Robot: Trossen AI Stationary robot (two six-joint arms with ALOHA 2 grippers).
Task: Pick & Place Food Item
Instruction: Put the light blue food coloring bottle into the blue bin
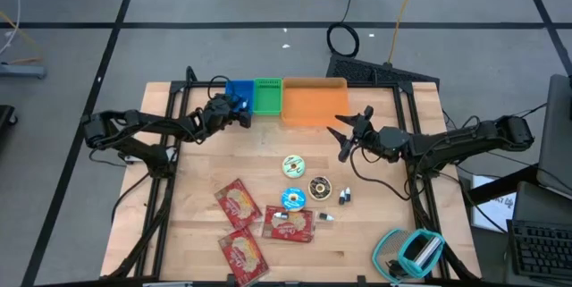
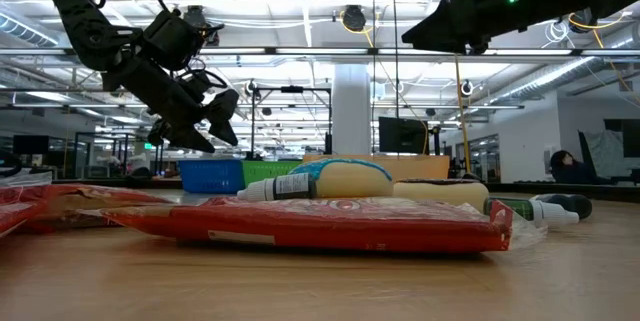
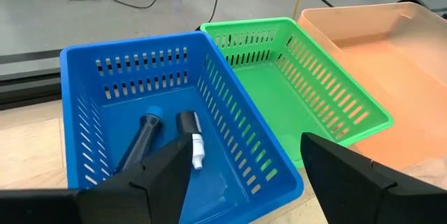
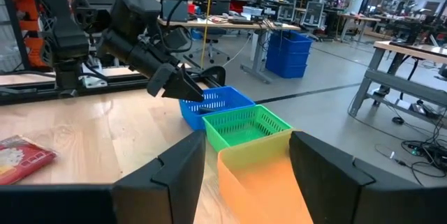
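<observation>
the left claw (image 1: pixel 239 108) hovers just above the blue slatted plastic basket (image 3: pixel 140 77) at the far edge of the wooden tabletop (image 1: pixel 197 233), its fingers (image 3: pixel 150 178) spread apart and holding nothing. inside that basket lie a dark marker-like tube (image 3: pixel 140 144) and a small white-and-black bottle (image 3: pixel 193 137). beside it sit a green slatted plastic basket (image 3: pixel 300 77) and an orange plastic bin (image 1: pixel 315 99). the right claw (image 1: pixel 350 135) hangs in the air near the orange bin, fingers apart, empty. red snack packets (image 1: pixel 239 205), round iced donuts and small bottles (image 1: pixel 345 196) lie mid-tabletop, between the arms.
</observation>
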